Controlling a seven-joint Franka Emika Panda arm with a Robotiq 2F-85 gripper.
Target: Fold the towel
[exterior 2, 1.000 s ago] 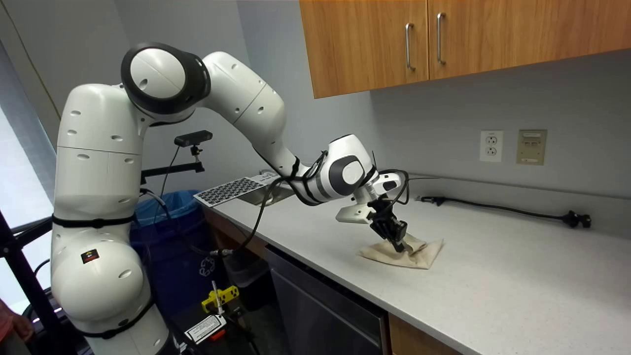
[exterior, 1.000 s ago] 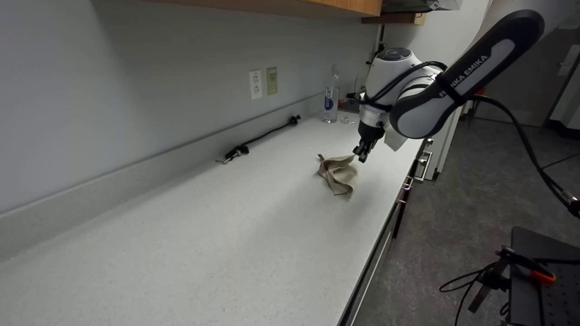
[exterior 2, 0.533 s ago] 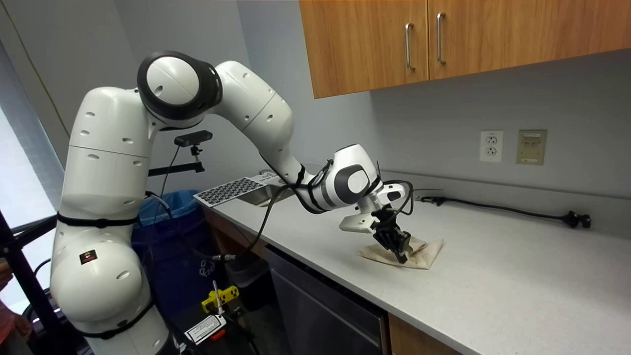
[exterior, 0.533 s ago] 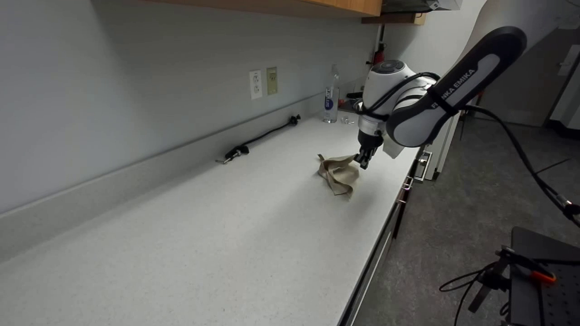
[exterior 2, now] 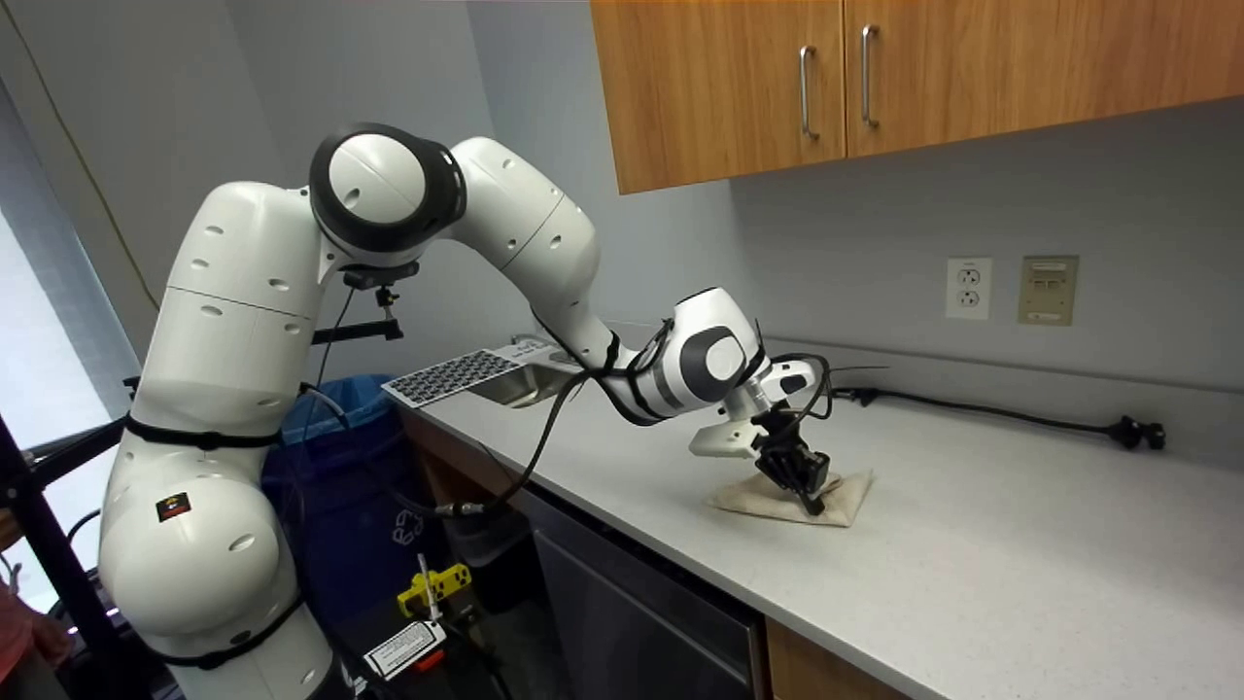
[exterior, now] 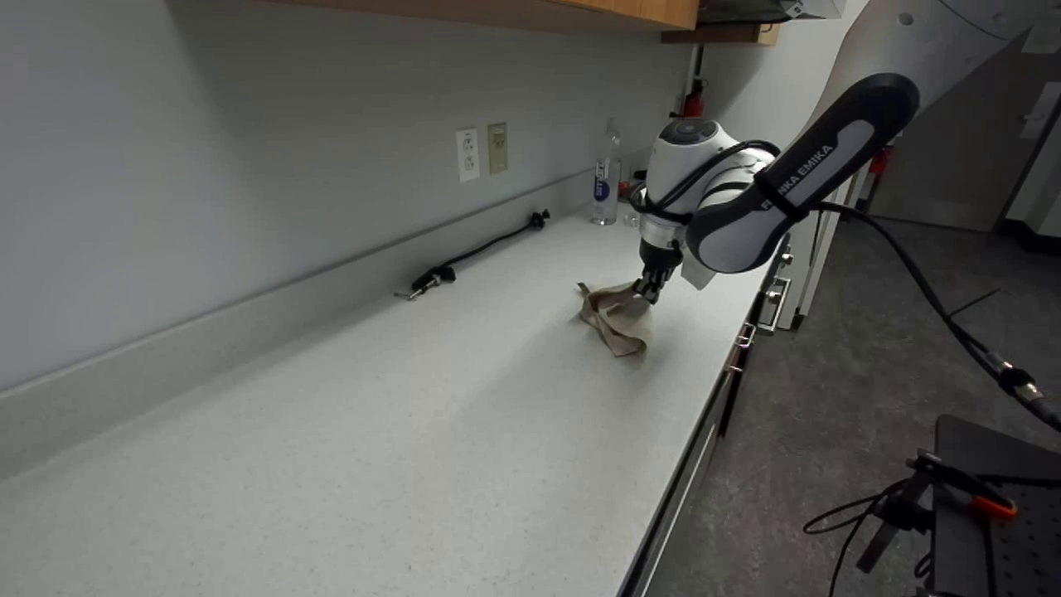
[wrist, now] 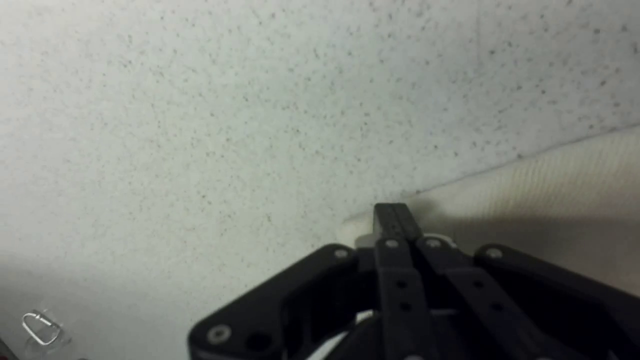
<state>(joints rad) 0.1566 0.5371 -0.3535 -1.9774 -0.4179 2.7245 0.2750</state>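
Note:
The beige towel (exterior: pixel 615 327) lies crumpled on the white counter near its far end, with loose folds and raised parts. It also shows in an exterior view (exterior 2: pixel 847 506), partly behind the gripper, and as a pale cloth with a thin dark edge in the wrist view (wrist: pixel 565 185). My gripper (exterior: pixel 646 294) points down at the towel; its fingertips are at the towel's surface in an exterior view (exterior 2: pixel 812 506). In the wrist view the fingertips (wrist: pixel 397 212) are pressed together over the towel near its edge, with no cloth visible between them.
A clear bottle (exterior: pixel 605 191) stands near the wall. A black cable with clamp ends (exterior: pixel 489 249) lies along the backsplash. A small carabiner (wrist: pixel 42 327) lies on the counter. A sink (exterior 2: pixel 530 384) is behind the arm. A wooden cabinet (exterior 2: pixel 719 87) hangs above.
My gripper has moved down and across the towel toward the wall side. The towel has shifted and bunched slightly with it. The arm's elbow has come lower and forward.

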